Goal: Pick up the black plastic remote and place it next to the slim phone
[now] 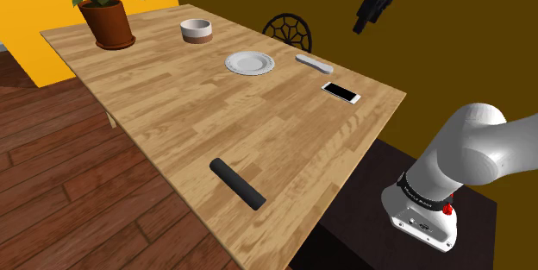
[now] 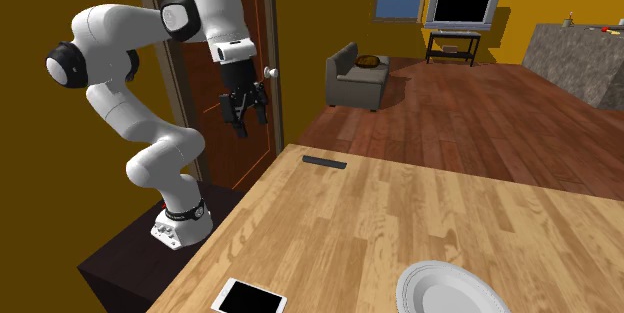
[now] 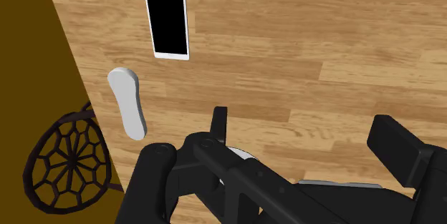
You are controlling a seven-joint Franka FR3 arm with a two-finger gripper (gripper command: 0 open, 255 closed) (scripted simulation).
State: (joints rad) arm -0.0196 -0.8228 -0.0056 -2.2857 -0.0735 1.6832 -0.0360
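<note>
Tool (image 1: 361, 23) hangs spread wide, well apart from the black remote (image 1: 238, 183).

White rounded arm (image 2: 140, 151), dark joint bands (image 1: 422, 192), small red spot (image 1: 447, 210), all-black tool (image 2: 250, 121).

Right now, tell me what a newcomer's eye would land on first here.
The all-black two-finger gripper, open, hangs high at the wooden table's edge. Below it lies the slim white phone with a black screen; the black bar-shaped remote lies at the table's other end, nearest in the shoulder view.
</note>
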